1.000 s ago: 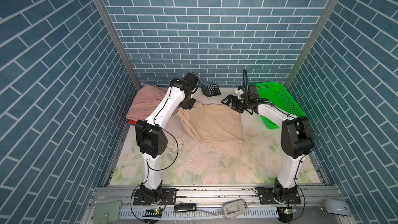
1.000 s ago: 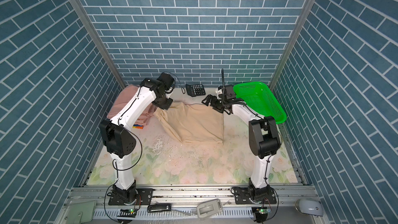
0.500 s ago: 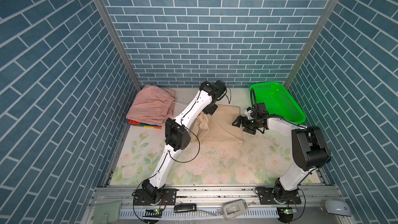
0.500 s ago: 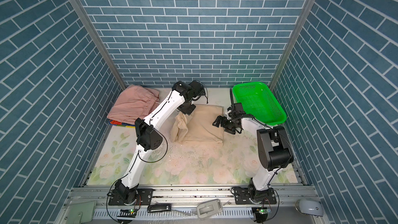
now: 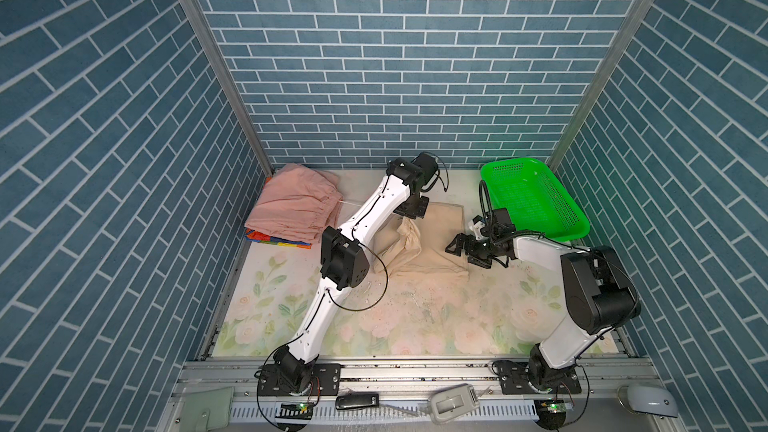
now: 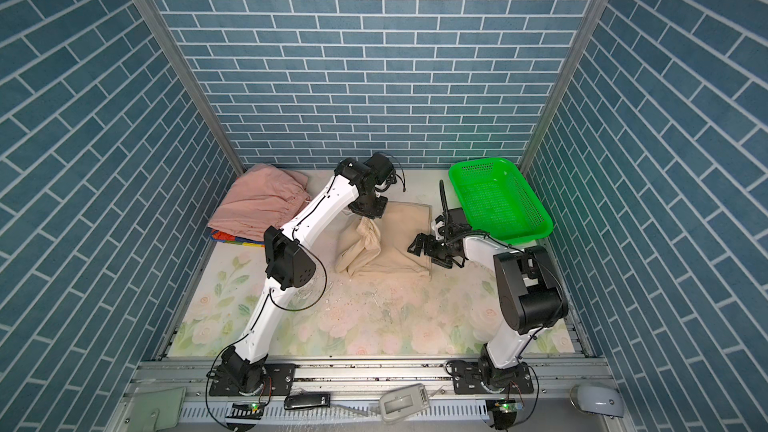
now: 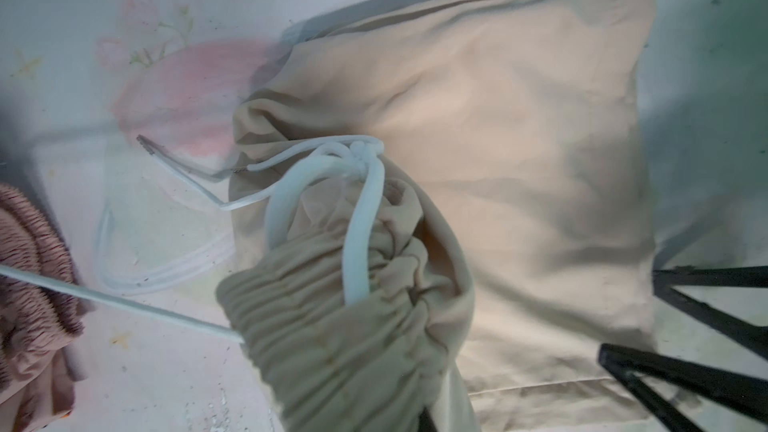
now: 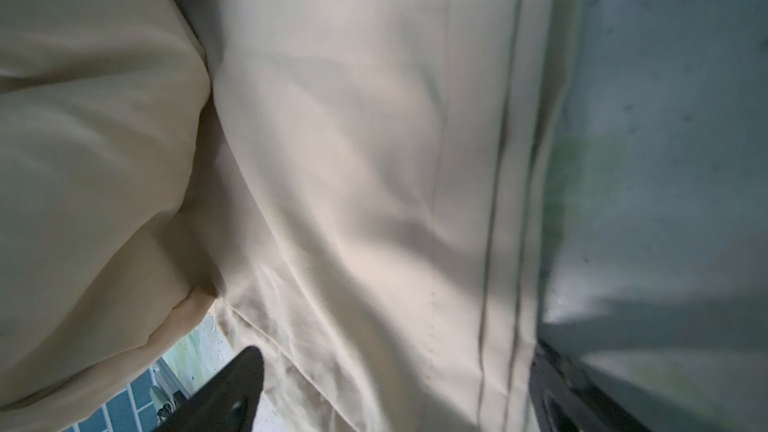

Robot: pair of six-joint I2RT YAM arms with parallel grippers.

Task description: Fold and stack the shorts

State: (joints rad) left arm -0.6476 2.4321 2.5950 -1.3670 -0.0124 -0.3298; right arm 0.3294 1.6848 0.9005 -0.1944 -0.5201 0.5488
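The floral table [image 5: 415, 326] carries everything. The green basket [image 5: 532, 201] sits at its far right corner. The beige shorts [image 5: 440, 243] lie mid-table toward the back, partly folded. The pink shorts [image 5: 295, 201] rest folded at the far left, on top of the rainbow-striped shorts [image 5: 266, 238], of which only an edge shows. The right gripper [image 5: 460, 253] hangs at the beige pair's right edge, its 2 fingers spread wide, gripping nothing. The left gripper [image 5: 410, 219] is pinched closed on the bunched, raised waistband [image 7: 332, 326], where the white drawstring [image 7: 361, 218] is knotted
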